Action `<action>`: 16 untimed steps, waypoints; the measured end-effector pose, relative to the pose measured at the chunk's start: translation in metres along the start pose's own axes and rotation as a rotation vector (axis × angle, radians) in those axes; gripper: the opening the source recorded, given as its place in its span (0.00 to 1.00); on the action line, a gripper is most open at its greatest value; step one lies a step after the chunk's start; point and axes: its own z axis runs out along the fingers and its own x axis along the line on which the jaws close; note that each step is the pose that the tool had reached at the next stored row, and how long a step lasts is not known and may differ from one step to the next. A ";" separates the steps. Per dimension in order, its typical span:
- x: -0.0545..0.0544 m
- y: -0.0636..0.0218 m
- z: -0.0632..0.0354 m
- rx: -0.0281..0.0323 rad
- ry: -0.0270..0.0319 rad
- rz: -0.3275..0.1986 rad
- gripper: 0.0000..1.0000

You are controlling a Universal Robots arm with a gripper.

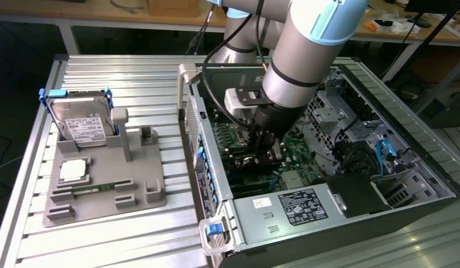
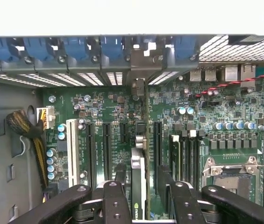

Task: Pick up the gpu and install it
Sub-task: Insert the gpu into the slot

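Note:
The gpu (image 2: 139,186) appears edge-on as a thin dark and silvery strip, upright in a slot of the green motherboard (image 2: 108,107). Its metal end reaches toward the case's rear bracket openings (image 2: 139,86). My gripper (image 2: 141,189) straddles the card, one black finger (image 2: 119,179) on one side and the other on the opposite side. A gap shows between the card and the wider-set finger, so the jaws stand open around it rather than clamped. In the exterior view the gripper (image 1: 263,153) reaches down inside the open computer case (image 1: 215,167), low over the motherboard.
A grey fixture (image 1: 103,192) on the slatted table at the exterior view's left holds a silver hard drive (image 1: 81,125), a processor chip (image 1: 73,170) and a slim green memory stick (image 1: 92,190). Inside the case are a power supply (image 1: 290,209), drive cages (image 1: 341,117) and a cable bundle (image 2: 27,130).

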 end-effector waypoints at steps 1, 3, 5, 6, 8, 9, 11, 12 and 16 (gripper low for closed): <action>0.000 0.0001 -0.0012 0.0000 -0.0006 0.000 0.40; 0.000 0.0001 -0.0038 -0.0001 -0.0023 0.000 0.40; -0.001 0.0001 -0.0047 0.0000 -0.0038 0.000 0.40; -0.001 0.0001 -0.0051 0.0000 -0.0046 0.000 0.40; -0.001 0.0001 -0.0054 -0.0002 -0.0079 0.000 0.40; -0.002 0.0002 -0.0054 -0.0002 -0.0089 0.000 0.40; -0.006 0.0003 -0.0052 -0.0002 -0.0097 0.000 0.40; -0.007 0.0003 -0.0052 -0.0004 -0.0103 0.000 0.39; -0.010 0.0003 -0.0050 -0.0004 -0.0144 0.000 0.26</action>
